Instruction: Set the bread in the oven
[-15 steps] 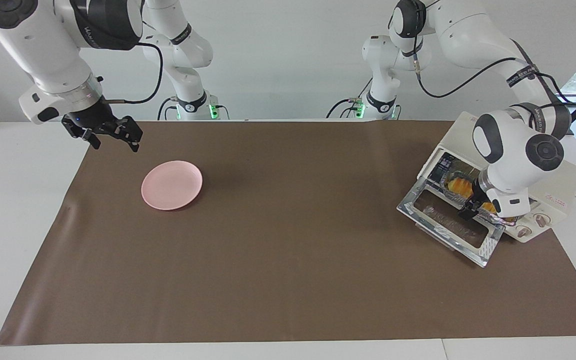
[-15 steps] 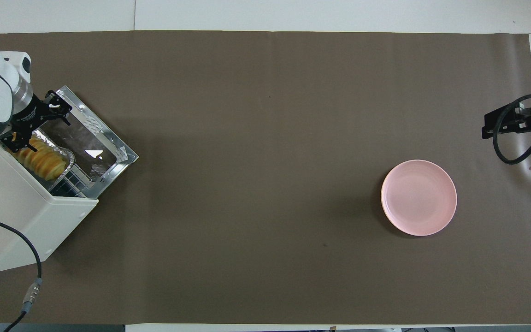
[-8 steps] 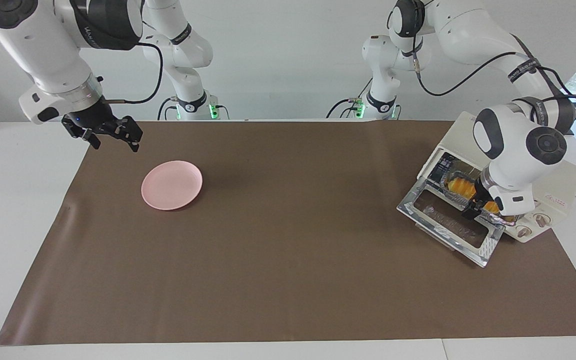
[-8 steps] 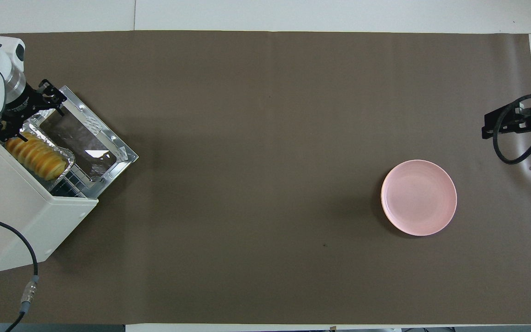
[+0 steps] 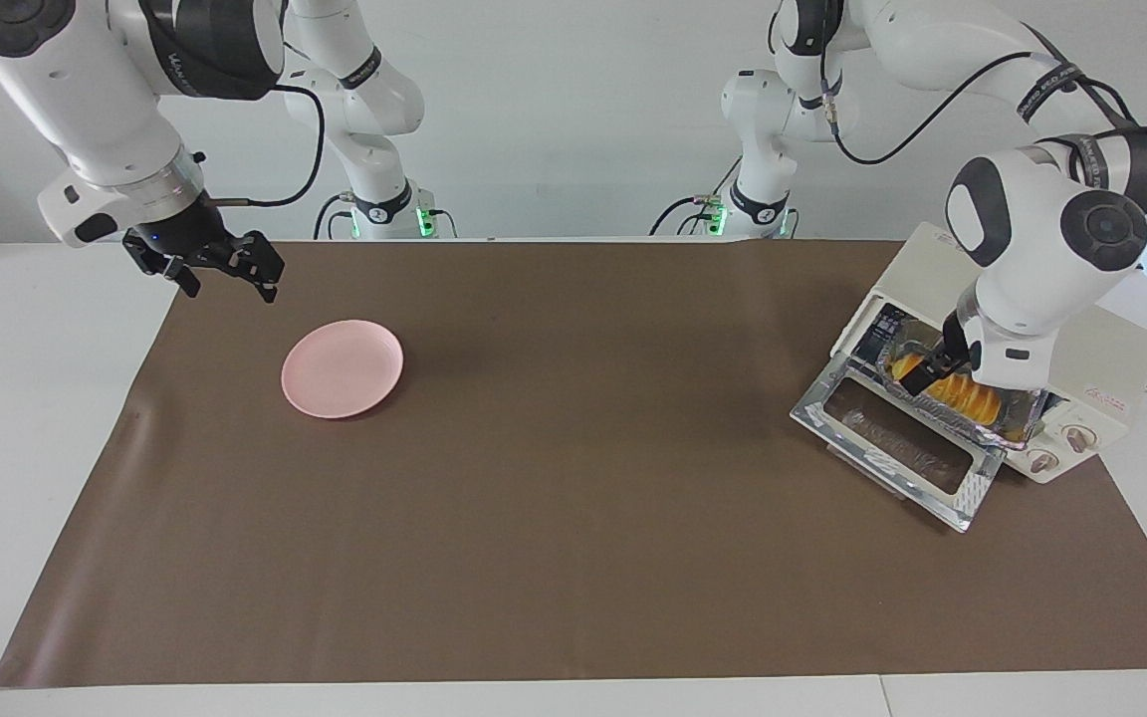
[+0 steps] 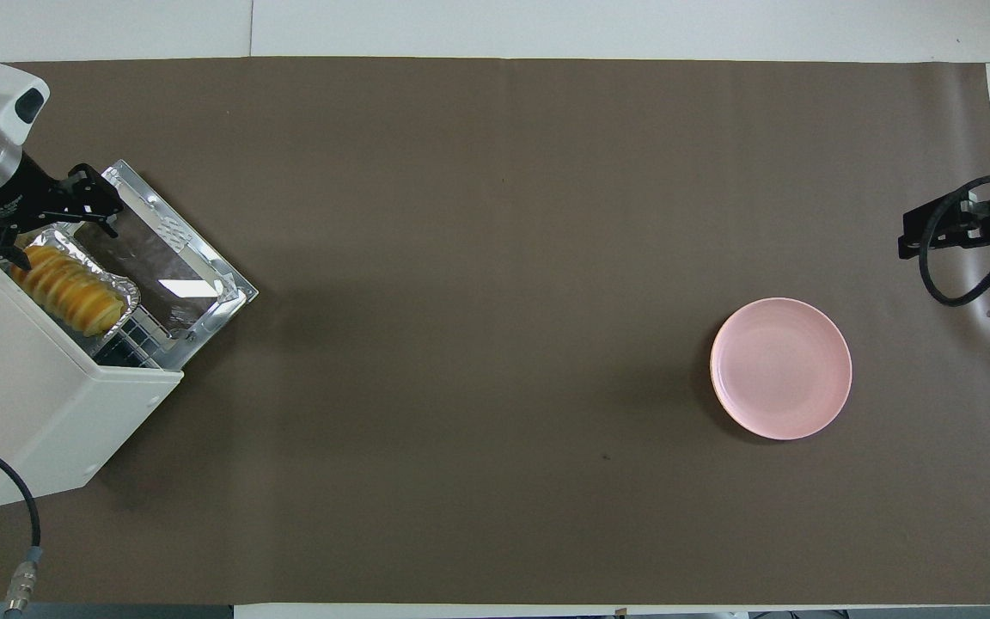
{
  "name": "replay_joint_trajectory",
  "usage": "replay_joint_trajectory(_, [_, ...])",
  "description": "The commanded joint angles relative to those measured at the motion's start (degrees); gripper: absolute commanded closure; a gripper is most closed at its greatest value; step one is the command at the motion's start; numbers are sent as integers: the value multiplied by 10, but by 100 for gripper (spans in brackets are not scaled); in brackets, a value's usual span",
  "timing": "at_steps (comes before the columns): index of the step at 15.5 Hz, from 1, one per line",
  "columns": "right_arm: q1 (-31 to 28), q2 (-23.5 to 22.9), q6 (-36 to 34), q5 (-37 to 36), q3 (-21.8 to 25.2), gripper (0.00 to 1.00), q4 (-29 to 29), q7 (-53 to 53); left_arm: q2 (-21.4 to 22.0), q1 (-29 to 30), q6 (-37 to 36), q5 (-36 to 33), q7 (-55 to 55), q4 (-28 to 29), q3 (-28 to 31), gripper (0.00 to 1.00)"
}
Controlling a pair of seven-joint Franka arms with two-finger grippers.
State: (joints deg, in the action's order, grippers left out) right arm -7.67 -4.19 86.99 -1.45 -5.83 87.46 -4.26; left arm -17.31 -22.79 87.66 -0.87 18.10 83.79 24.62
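Sitting in its foil tray at the oven mouth, the bread looks delivered; left gripper hovers spread above it, right gripper waits spread. Next, probably, shut the door.

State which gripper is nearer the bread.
Left. The left gripper hangs open right over the end of the bread, which sits in the foil tray in the oven. The right gripper waits open near the pink plate.
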Motion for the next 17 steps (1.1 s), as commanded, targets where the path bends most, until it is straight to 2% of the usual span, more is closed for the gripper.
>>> replay_joint_trajectory(1, [-6,11,-3,-7,-4,0,10,14,75,-1,-16,5,-69,48,1,0])
replay_joint_trajectory(3, [-6,11,-3,-7,-4,0,9,15,124,9,-17,4,-78,84,-6,0])
replay_joint_trajectory(4, [-6,11,-3,-7,-4,0,10,14,154,46,-20,4,-83,108,-36,0])
replay_joint_trajectory(6, [-6,11,-3,-7,-4,0,10,14,184,134,-26,2,-90,136,-147,0])
replay_joint_trajectory(7, [-6,11,-3,-7,-4,0,10,15,192,135,-30,1,-90,145,-155,0])
replay_joint_trajectory(9, [-6,11,-3,-7,-4,0,10,14,199,145,-39,1,-104,147,-185,0])
replay_joint_trajectory(11, [-6,11,-3,-7,-4,0,10,14,190,164,-8,3,-134,133,-185,0])
replay_joint_trajectory(17, [-6,11,-3,-7,-4,0,10,15,162,165,-2,8,-175,97,-200,0])
